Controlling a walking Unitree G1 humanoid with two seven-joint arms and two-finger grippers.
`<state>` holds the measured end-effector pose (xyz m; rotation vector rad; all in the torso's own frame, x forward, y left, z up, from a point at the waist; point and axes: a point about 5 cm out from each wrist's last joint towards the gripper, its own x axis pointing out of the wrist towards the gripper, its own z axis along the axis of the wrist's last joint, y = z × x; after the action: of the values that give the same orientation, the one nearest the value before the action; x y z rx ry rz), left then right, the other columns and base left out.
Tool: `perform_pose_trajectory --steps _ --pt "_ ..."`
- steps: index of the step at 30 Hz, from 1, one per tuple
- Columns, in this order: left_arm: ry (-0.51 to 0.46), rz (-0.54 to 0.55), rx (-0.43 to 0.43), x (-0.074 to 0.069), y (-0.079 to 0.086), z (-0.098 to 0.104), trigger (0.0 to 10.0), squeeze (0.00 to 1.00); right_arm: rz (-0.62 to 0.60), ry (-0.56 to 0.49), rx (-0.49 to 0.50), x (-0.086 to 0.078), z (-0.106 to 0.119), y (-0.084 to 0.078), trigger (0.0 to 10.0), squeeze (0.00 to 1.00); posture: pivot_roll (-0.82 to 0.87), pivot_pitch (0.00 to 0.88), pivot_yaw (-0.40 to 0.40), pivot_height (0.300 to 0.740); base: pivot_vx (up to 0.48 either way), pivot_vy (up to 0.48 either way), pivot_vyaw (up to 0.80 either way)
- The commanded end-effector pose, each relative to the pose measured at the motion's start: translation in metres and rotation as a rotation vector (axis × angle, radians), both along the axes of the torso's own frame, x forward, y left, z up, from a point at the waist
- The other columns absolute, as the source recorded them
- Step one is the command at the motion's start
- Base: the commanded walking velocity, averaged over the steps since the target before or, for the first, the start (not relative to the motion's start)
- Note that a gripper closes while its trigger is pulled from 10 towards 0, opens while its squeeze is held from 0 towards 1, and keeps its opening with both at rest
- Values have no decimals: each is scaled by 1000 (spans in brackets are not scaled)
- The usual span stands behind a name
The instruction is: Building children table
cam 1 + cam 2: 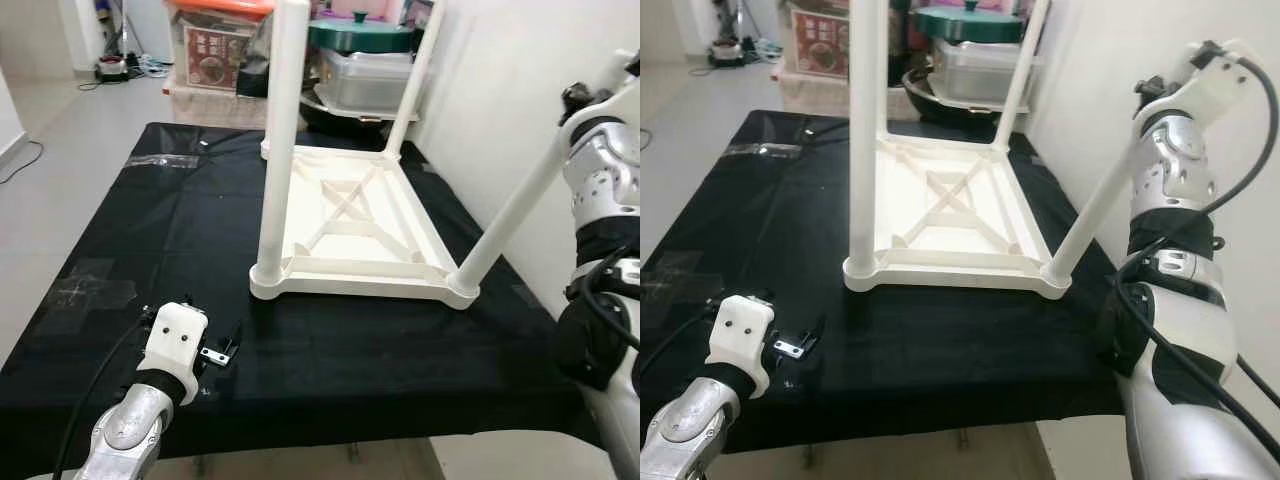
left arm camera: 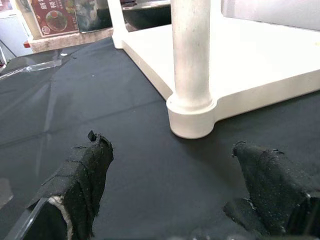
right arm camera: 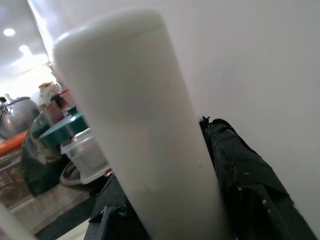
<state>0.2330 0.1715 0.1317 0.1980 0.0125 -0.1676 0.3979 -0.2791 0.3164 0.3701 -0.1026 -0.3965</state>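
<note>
1. Right gripper (image 3: 200,200): upper right of the head views, fingers clamped round the top of the slanted table leg (image 1: 1095,205). Wrist view shows one black finger (image 3: 240,170) pressed against the white tube, w/ white wall behind.
2. That leg leans outward to the right; its foot sits in the near-right corner socket of the upturned white tabletop (image 1: 350,225).
3. Left gripper (image 2: 170,200): lower left of frame, low over the black cloth (image 1: 150,230), fingers spread wide, nothing between. Black padded fingers (image 2: 80,175) point at the near-left corner.
4. Near-left leg (image 1: 280,130) stands upright in its socket, just beyond the left gripper, not touching it.
5. Far-right leg (image 1: 415,80) also upright, top centre-right of frame. Tabletop lies underside up, X-brace ribs visible, centre of the cloth.
6. Clear tape patches on the cloth at left edge.
7. Behind, top of frame: red printed box (image 1: 210,55), green-lidded pot (image 1: 360,35), clear plastic containers stacked by the wall.
</note>
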Motion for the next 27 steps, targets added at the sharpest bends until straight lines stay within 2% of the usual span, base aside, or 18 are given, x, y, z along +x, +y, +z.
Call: perform_pose_trajectory --steps 1,2,5,6,7,8,9,10,11,14,17,18,19,20,24,27 --pt "11 -12 -13 0 -3 -2 10000 0 191 244 423 11 -81 47 0 0 56 0 -106 740 0 0 0" --pt "11 -11 -14 0 -3 -2 10000 0 228 287 467 11 -95 59 0 0 58 0 -108 740 0 0 0" --pt "11 -11 -14 0 -3 -2 10000 0 228 287 467 11 -95 59 0 0 58 0 -108 740 0 0 0" --pt "11 -11 -14 1 -3 -2 10000 0 250 312 491 11 -102 67 0 0 58 0 -108 740 0 0 0" --pt "9 -9 -13 0 -3 -2 10000 0 280 374 546 8 -123 82 0 0 64 0 -110 740 0 0 0" --pt "9 -9 -13 0 -3 -2 10000 0 280 374 546 8 -123 82 0 0 64 0 -110 740 0 0 0" --pt "6 -7 -12 0 -2 -2 10000 0 314 424 586 5 -137 95 0 0 72 0 -113 740 0 0 0" --pt "6 -7 -12 0 -2 -2 10000 0 314 424 586 5 -137 95 0 0 72 0 -113 740 0 0 0" --pt "4 -5 -12 -1 -2 -1 10000 0 355 448 609 4 -143 106 0 0 71 0 -113 740 0 0 0" --pt "1 -3 -13 -1 -1 0 10000 0 394 450 624 4 -141 115 0 0 69 0 -111 740 0 0 0" --pt "-1 -1 -14 -2 -1 0 10000 0 429 436 629 5 -134 121 0 0 68 0 -111 740 0 0 0" --pt "-4 -3 -14 -1 -2 1 10000 0 526 367 611 10 -107 133 0 0 66 0 -112 740 0 0 0" --pt "-5 -3 -15 -1 -2 1 10000 0 558 341 582 13 -91 138 0 0 66 0 -116 740 0 0 0" --pt "-5 -3 -15 -1 -2 1 10000 0 558 341 582 13 -91 138 0 0 66 0 -116 740 0 0 0" --pt "-7 0 -20 0 -3 1 10000 0 641 287 542 17 -55 150 0 0 69 0 -128 740 0 0 0" --pt "-7 2 -20 -1 -3 0 10000 0 677 288 520 17 -40 156 0 0 69 0 -133 740 0 0 0"
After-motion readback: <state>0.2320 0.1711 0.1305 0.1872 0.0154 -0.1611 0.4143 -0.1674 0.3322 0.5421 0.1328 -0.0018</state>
